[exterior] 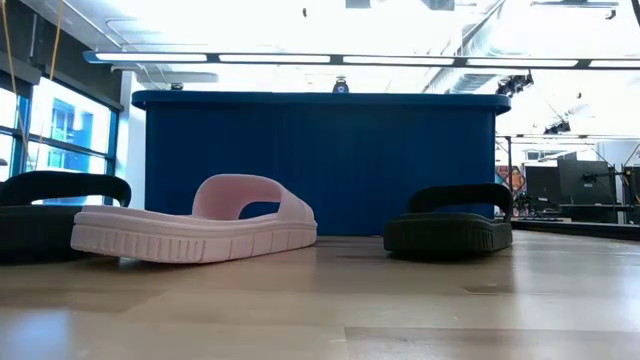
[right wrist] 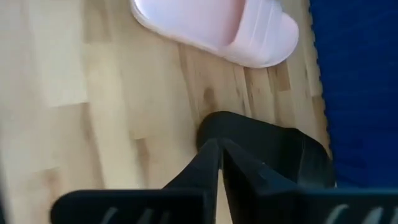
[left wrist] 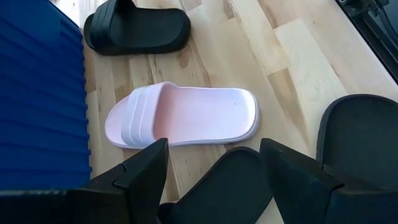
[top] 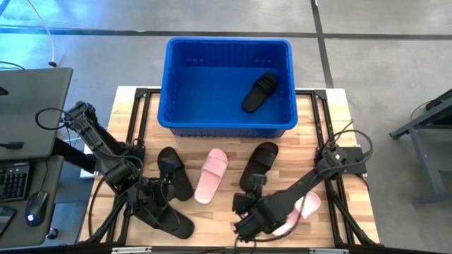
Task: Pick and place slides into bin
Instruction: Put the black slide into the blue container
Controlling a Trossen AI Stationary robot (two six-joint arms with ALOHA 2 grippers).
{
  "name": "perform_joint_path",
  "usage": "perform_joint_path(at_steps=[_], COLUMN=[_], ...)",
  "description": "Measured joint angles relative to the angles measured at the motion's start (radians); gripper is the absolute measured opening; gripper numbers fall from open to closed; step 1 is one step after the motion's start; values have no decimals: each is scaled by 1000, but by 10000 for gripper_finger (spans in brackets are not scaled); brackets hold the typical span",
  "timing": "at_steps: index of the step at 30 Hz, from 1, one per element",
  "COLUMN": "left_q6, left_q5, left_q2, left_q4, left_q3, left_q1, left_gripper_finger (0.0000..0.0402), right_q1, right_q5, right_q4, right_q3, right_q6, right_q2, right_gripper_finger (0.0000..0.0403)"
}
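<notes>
The blue bin (top: 227, 85) stands at the table's far middle with one black slide (top: 260, 92) inside. On the table lie a black slide (top: 174, 173), a pink slide (top: 211, 175), a black slide (top: 259, 164), a black slide at the near left (top: 169, 219), and a pink slide (top: 305, 210) partly under my right arm. My left gripper (left wrist: 214, 168) is open, with its fingers high above a black slide (left wrist: 230, 183) at the near left. My right gripper (right wrist: 219, 149) is shut, high above the table near the black slide (right wrist: 273, 155). My right gripper's shut fingertips (right wrist: 214, 155) point down and slant at the rounded end (right wrist: 214, 124) of the black slide, which lies flat on the table. They do not touch it.
The table's black frame rails (top: 134, 120) run along both sides. A desk with a keyboard and a mouse (top: 35, 204) stands left of the table. In the low view the bin's wall (exterior: 320, 165) stands behind the pink slide (exterior: 200, 225) and the black slides (exterior: 450, 225).
</notes>
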State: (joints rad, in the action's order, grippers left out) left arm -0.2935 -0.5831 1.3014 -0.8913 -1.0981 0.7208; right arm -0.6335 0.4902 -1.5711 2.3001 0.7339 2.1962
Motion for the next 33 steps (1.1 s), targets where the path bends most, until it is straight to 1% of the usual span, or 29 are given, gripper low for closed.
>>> perform_joint_path(at_steps=[2, 4, 9, 13, 15, 16, 18, 19, 21, 23, 24, 25, 26, 27, 29, 31, 33], left_q6=[0, 0, 0, 0, 0, 0, 0, 0, 0, 0, 0, 1, 7, 9, 9, 9, 9], left_q5=[0, 0, -1, -1, -1, -1, -4, -5, -5, -5, -5, -5, -9, -15, -19, -20, -38], left_q2=[0, 0, 0, 0, 0, 0, 0, 0, 0, 0, 0, 0, 0, 0, 0, 0, 0], left_q4=[0, 0, 0, 0, 0, 0, 0, 0, 0, 0, 0, 0, 1, 2, 7, 8, 10], left_q3=[0, 0, 0, 0, 0, 0, 0, 0, 0, 0, 0, 0, 0, 0, 0, 0, 0], left_q1=[0, 0, 0, 0, 0, 0, 0, 0, 0, 0, 0, 0, 0, 0, -1, 0, 0], left_gripper_finger=[243, 243, 243, 243, 243, 243, 243, 243, 243, 243, 243, 243, 243, 243, 243, 243, 243], right_q1=[-19, -40, -103, -151, -170, -175, -174, -169, -159, -155, -157, -159, -164, -170, -167, -150, -118], right_q5=[44, 125, 262, 406, 496, 546, 621, 636, 629, 593, 586, 583, 571, 535, 427, 351, 335], right_q4=[0, 0, 0, 1, 2, 3, 3, 2, 17, 116, 211, 331, 468, 607, 842, 1021, 1135], right_q3=[1, 2, 2, 1, -34, -74, -208, -300, -523, -759, -867, -955, -1033, -1100, -1220, -1317, -1395], right_q6=[45, 60, -15, -24, -56, -54, 37, 108, 261, 403, 441, 444, 407, 336, 166, 31, -47], right_q2=[-50, -93, -203, -297, -354, -388, -465, -503, -569, -624, -654, -683, -710, -732, -762, -771, -771], right_gripper_finger=[4, 12, 17, 8, 3, 2, 4, 5, 7, 7, 4, 2, 2, 2, 5, 7, 7])
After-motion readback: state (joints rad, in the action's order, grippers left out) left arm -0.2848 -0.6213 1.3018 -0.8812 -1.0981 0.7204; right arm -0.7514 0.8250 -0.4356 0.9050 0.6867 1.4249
